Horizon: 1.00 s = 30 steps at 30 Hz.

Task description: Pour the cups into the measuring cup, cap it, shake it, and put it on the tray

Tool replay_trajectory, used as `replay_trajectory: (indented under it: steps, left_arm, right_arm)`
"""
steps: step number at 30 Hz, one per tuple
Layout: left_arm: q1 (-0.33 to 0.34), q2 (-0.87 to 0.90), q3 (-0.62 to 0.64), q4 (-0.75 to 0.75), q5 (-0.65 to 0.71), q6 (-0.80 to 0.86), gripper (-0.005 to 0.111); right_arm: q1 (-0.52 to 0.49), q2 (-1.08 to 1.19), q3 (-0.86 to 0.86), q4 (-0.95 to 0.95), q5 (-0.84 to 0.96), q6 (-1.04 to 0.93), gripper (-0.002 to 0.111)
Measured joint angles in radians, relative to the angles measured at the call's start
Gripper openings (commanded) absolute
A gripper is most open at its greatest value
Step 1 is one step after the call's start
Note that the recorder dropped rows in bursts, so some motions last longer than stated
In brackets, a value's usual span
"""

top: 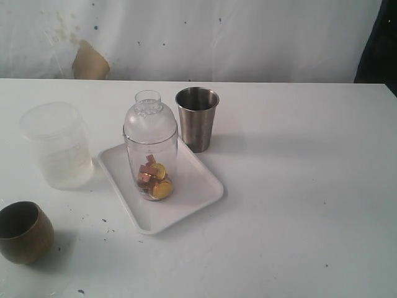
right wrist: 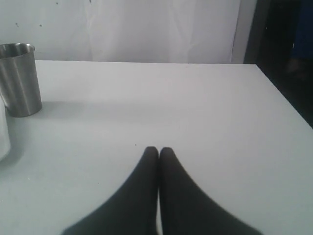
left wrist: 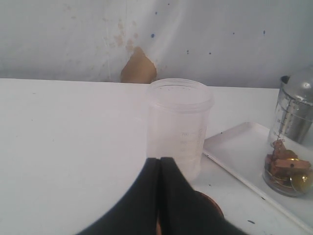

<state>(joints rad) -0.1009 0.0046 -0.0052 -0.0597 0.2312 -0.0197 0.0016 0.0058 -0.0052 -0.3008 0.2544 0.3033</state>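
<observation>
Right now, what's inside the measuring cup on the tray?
Small coppery-brown blocks and yellow round pieces lie piled at the bottom of the measuring cup, beneath a clear domed cap. Pieces behind the pile are covered.

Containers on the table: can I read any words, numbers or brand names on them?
Nothing reads clearly.
Measuring cup: white graduated scale, figures too small to read.
Frosted jar: faint markings, too blurred to read.
Steel tumbler, brass cup, tray: no text visible.
</observation>
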Motion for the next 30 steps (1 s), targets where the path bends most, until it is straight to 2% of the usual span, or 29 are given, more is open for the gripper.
replay_trajectory:
  steps: [30]
  left_arm:
    - [0.0, 0.0, 0.0, 0.0, 0.0, 0.0, 0.0]
  right_arm:
    - [0.0, 0.0, 0.0, 0.0, 0.029, 0.0, 0.0]
